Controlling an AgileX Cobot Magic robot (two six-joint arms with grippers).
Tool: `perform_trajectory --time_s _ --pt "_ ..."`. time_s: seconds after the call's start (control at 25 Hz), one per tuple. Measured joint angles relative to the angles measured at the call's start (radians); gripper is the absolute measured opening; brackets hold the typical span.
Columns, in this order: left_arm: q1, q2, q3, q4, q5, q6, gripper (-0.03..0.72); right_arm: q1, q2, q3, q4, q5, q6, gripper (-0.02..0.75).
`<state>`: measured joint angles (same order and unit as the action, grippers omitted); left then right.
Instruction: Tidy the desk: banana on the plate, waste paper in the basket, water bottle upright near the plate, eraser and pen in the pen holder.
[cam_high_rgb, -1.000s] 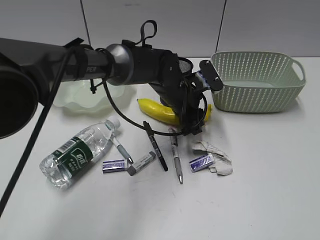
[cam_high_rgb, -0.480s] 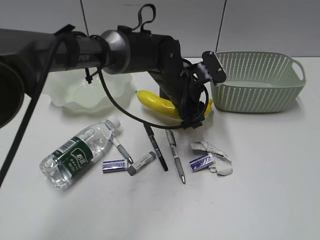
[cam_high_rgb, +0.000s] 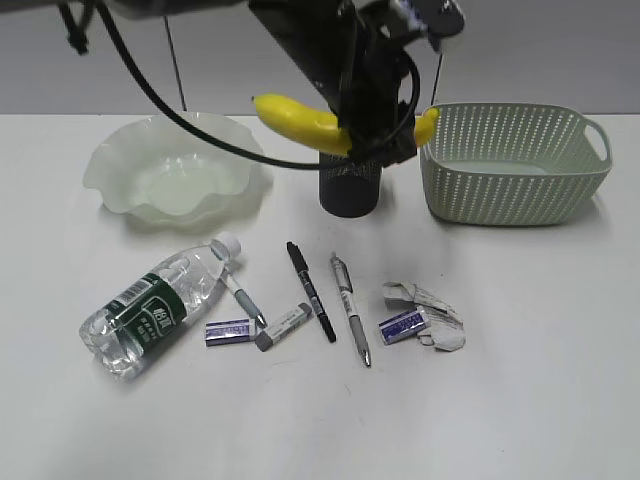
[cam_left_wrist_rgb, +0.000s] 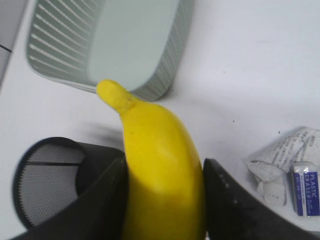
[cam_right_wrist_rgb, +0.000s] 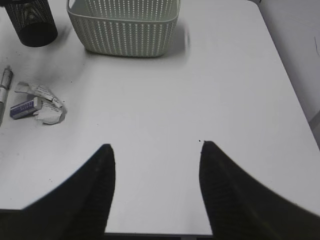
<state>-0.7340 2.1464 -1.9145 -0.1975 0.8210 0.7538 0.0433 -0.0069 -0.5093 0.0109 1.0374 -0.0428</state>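
My left gripper (cam_high_rgb: 368, 118) is shut on the yellow banana (cam_high_rgb: 295, 118) and holds it in the air above the black mesh pen holder (cam_high_rgb: 350, 187); the left wrist view shows the jaws (cam_left_wrist_rgb: 165, 160) clamped on the banana (cam_left_wrist_rgb: 150, 125). The wavy green plate (cam_high_rgb: 112, 172) stands at the back left. The basket (cam_high_rgb: 515, 185) stands at the back right. The water bottle (cam_high_rgb: 160, 305) lies on its side. Pens (cam_high_rgb: 311, 291) and erasers (cam_high_rgb: 283, 326) lie on the desk (cam_high_rgb: 520, 390). The waste paper (cam_high_rgb: 432, 308) lies by an eraser (cam_high_rgb: 403, 326). My right gripper (cam_right_wrist_rgb: 156, 146) is open and empty.
A second pen (cam_high_rgb: 351, 312), a short pen (cam_high_rgb: 243, 297) by the bottle cap and another eraser (cam_high_rgb: 229, 332) lie mid-desk. The right wrist view shows the basket (cam_right_wrist_rgb: 125, 35), pen holder (cam_right_wrist_rgb: 30, 22), paper (cam_right_wrist_rgb: 45, 100) and the desk's right edge.
My left gripper has lifted the banana off the desk and carried it up, from in front of the pen holder to above it. The grey pen in the middle has turned a little; the other things have not moved.
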Motion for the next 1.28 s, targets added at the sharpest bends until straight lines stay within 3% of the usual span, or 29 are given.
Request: perform_trajectory --time_s 0.12,0.24,0.4,0.72,0.96,1.28 --pt "0.002 -0.073 0.000 0.024 -0.009 -0.008 0.336 0.000 0.000 0.000 0.000 0.000 0.000 0.436" --pt "0.030 -0.112 0.000 0.098 -0.037 -0.091 0.336 0.000 0.000 0.000 0.000 0.000 0.000 0.436" --pt "0.136 -0.106 0.000 0.179 -0.040 -0.229 0.336 0.000 0.000 0.000 0.000 0.000 0.000 0.436" --pt "0.355 -0.020 0.000 0.144 -0.106 -0.343 0.336 0.000 0.000 0.000 0.000 0.000 0.000 0.436" --pt "0.406 0.084 0.000 0.117 -0.118 -0.350 0.336 0.000 0.000 0.000 0.000 0.000 0.000 0.436" --pt "0.416 0.115 0.000 0.102 -0.111 -0.363 0.365 0.000 0.000 0.000 0.000 0.000 0.000 0.436"
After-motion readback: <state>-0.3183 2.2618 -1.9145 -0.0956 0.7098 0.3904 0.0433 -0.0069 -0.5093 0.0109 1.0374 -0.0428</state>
